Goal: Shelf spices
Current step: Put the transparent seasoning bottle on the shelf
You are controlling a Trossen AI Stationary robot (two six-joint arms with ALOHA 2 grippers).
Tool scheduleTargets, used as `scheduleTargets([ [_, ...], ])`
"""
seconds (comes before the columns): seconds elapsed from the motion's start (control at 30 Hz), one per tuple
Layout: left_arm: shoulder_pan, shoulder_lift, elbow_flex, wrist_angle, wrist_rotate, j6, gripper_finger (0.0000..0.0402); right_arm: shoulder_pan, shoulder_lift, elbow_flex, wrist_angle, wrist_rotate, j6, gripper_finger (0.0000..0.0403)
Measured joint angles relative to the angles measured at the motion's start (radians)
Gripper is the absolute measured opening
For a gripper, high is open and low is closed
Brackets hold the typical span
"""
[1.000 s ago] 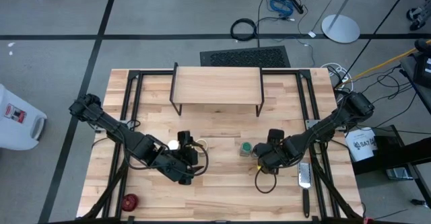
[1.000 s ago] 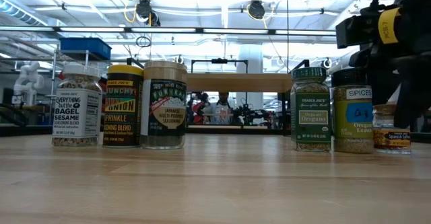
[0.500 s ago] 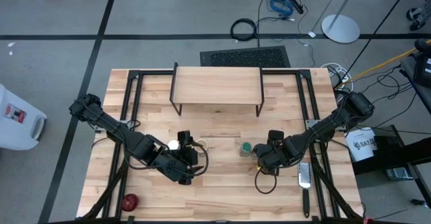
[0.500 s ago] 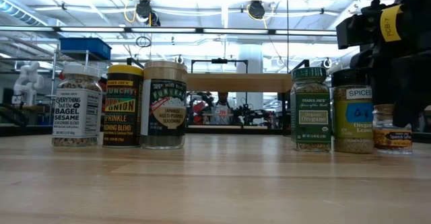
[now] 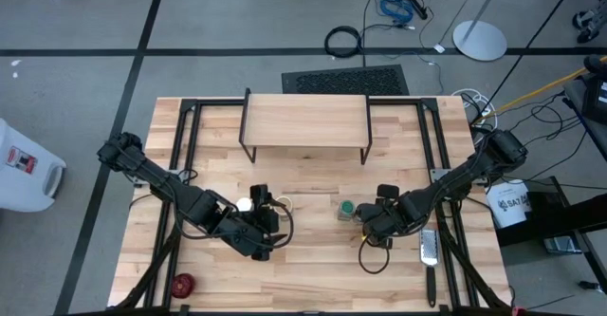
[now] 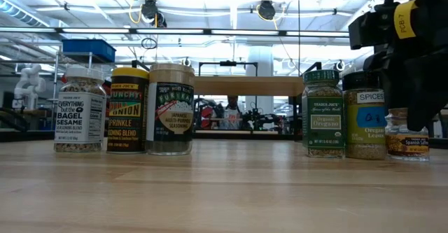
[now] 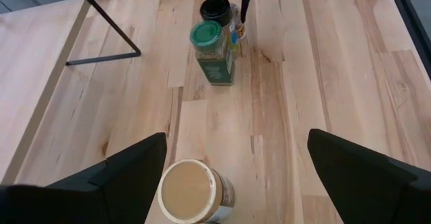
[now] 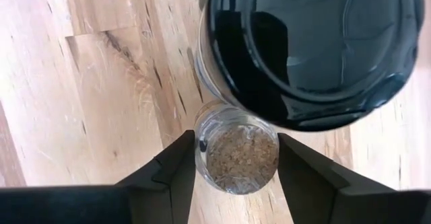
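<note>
Several spice jars stand upright on the table. The white-capped (image 6: 80, 110), yellow (image 6: 129, 110) and tan-lidded (image 6: 171, 109) jars are on the left. The green-lidded (image 6: 323, 114) and dark-lidded (image 6: 365, 115) jars and a small clear jar (image 8: 236, 153) are on the right. My right gripper (image 5: 368, 224) points down, shut on the small jar. My left gripper (image 5: 268, 225) hangs open above the tan-lidded jar (image 7: 192, 192), touching nothing. The shelf (image 5: 305, 121) stands bare at the far middle. My right gripper pinches the small clear jar by its two opposite sides (image 8: 201, 150), one finger on each. The fingers come steeply from above. The jar stands upright with its base on the table (image 6: 409, 154), close beside the taller dark-lidded jar (image 8: 310, 49).
A flat metal grater (image 5: 429, 251) lies right of my right gripper. A small red round object (image 5: 182, 283) sits at the near left. Bare wood lies between the two jar groups and in front of the shelf. The shelf's thin black legs (image 7: 101, 22) stand on the table.
My right gripper's fingers have closed in on the small clear jar, which stays on the table. The dark-lidded jar beside it has been nudged slightly toward the table's left.
</note>
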Motion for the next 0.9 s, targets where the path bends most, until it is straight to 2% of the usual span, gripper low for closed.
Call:
scheduleTargets([
  [0.27, 0.007, 0.000, 0.000, 0.006, -0.031, -0.008, 0.0370, 0.000, -0.026, 0.029, -0.071, -0.029, 0.042, 0.0168],
  [0.6, 0.026, 0.000, 0.000, 0.116, -0.044, -0.001, 0.0370, 0.003, -0.029, 0.163, -0.131, -0.026, 0.062, 0.0167],
  [0.9, 0.029, 0.000, 0.000, 0.137, -0.043, -0.004, 0.0370, 0.003, -0.030, 0.284, -0.153, -0.011, 0.068, 0.0167],
])
